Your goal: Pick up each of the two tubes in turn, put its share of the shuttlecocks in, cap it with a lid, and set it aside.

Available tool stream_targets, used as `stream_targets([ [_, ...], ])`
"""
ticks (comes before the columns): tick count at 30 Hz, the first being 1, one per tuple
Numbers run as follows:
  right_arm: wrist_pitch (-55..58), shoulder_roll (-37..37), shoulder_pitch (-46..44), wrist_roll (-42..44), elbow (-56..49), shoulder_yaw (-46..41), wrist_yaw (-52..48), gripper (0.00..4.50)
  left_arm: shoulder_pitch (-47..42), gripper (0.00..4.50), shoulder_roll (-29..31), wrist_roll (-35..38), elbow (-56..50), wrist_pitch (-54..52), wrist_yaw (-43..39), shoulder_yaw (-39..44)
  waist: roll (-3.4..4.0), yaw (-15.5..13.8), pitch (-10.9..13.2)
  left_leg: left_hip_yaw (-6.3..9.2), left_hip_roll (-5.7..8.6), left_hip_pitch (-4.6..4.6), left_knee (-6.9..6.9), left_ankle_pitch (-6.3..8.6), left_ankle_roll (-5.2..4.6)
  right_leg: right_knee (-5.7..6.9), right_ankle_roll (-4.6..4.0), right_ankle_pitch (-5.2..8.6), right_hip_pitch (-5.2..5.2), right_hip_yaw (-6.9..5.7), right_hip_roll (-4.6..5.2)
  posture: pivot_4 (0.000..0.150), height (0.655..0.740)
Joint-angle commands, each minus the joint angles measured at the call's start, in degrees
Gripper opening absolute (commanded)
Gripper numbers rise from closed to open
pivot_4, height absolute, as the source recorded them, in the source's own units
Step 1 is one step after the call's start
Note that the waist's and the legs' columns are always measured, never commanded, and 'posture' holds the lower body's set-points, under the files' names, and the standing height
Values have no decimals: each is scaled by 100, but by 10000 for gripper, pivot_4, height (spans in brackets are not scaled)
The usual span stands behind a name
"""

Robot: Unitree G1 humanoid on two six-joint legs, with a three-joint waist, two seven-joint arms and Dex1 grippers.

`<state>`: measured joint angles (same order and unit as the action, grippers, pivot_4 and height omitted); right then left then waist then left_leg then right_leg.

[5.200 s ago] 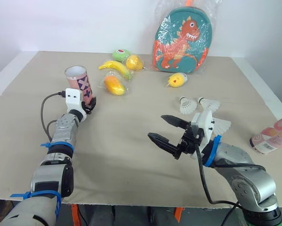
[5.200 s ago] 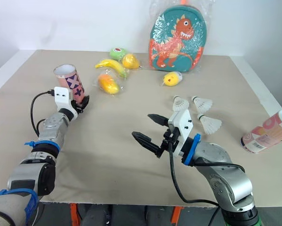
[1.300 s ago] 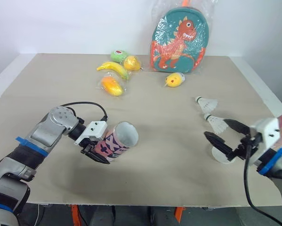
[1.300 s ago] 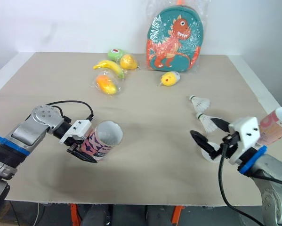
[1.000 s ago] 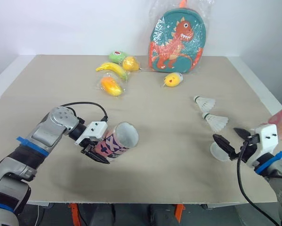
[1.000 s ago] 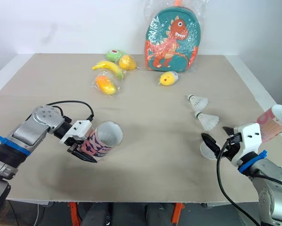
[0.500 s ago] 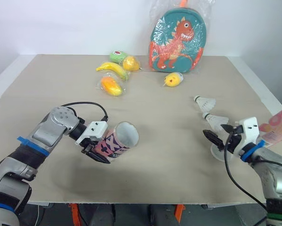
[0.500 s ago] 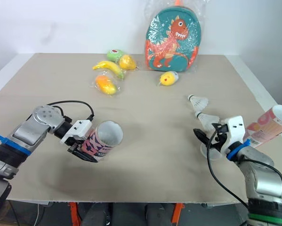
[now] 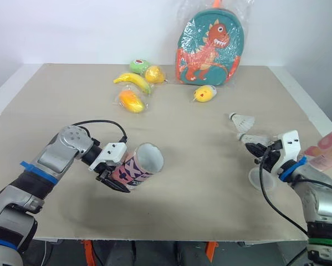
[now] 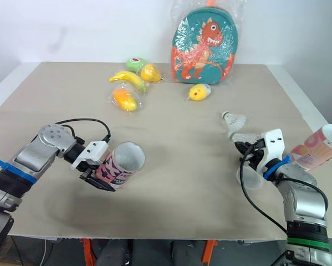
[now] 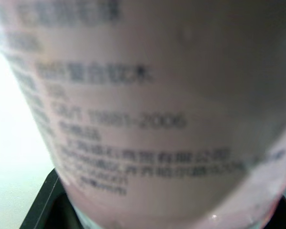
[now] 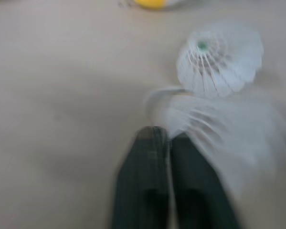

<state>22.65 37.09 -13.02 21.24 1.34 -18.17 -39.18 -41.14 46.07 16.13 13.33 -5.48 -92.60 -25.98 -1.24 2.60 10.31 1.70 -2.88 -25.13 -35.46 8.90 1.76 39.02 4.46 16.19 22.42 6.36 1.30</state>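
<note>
**Tube in hand, shuttlecock pinched**
My left gripper [image 9: 113, 177] clamps the pink tube [image 9: 139, 167], tilted left of the desk's [image 9: 171, 221] middle. By the right edge, the right gripper [image 9: 253, 148] has narrow jaws on a shuttlecock [image 10: 240, 137].

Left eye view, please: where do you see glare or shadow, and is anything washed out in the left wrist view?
Left eye view: highlights glint on the plastic wrap over the backpack, and the tube in the left gripper throws a soft shadow on the table. Left wrist view: a bright washed-out patch beside the tube.
</note>
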Motion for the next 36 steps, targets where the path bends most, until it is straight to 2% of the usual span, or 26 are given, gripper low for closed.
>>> stream_targets([
  [1,88,219,21,228,-787,-162,-103,263,7,28347,-34,-66,-47,-13,10,103,0,-3,0,0,0,-1,-1,0,0,0,1,0,0,0,0,1500,7347],
  [8,471,746,-19,995,-2994,258,-825,263,-39,28347,-107,-82,18,16,10,91,9,-5,4,1,0,-1,1,0,0,0,2,4,1,0,0,1500,7347],
  [12,681,967,-516,1387,-3805,893,-1193,263,-80,28347,-139,-101,65,14,10,69,8,-8,4,5,-2,-1,-1,0,0,-1,-3,6,-2,-4,1,1500,7347],
  [19,660,1129,-1753,996,-3651,2145,-1787,263,-151,28347,-213,-137,167,32,10,73,7,-38,5,0,-1,-5,-8,0,0,-5,-23,13,0,-2,6,1500,7347],
  [28,427,857,-2510,493,-3089,3069,-2379,263,-117,28347,-197,-135,127,-2,10,124,6,-60,4,3,-2,-9,0,0,0,-3,-17,13,7,-7,4,1500,7347],
  [29,455,858,-2555,488,-3052,3138,-2482,6744,-118,28347,-196,-137,131,-3,10,126,6,-60,4,3,-2,-9,1,0,0,-3,-11,9,8,-7,3,1500,7347],
  [31,457,835,-2618,446,-3026,3183,-2553,15036,-113,28347,-192,-141,132,-6,10,135,6,-65,5,4,-2,-10,0,0,0,-3,-10,9,8,-8,3,1500,7347],
  [35,524,692,-2568,1096,-3221,2605,-2593,33483,-88,28347,-179,-145,113,-9,10,153,6,-65,5,6,-3,-11,1,0,0,-3,-10,8,8,-10,2,1500,7347],
  [36,551,705,-2545,1187,-3262,2481,-2562,33483,-81,28347,-177,-146,106,-11,10,156,6,-66,5,7,-4,-11,0,0,0,-3,-9,7,8,-11,2,1500,7347],
])
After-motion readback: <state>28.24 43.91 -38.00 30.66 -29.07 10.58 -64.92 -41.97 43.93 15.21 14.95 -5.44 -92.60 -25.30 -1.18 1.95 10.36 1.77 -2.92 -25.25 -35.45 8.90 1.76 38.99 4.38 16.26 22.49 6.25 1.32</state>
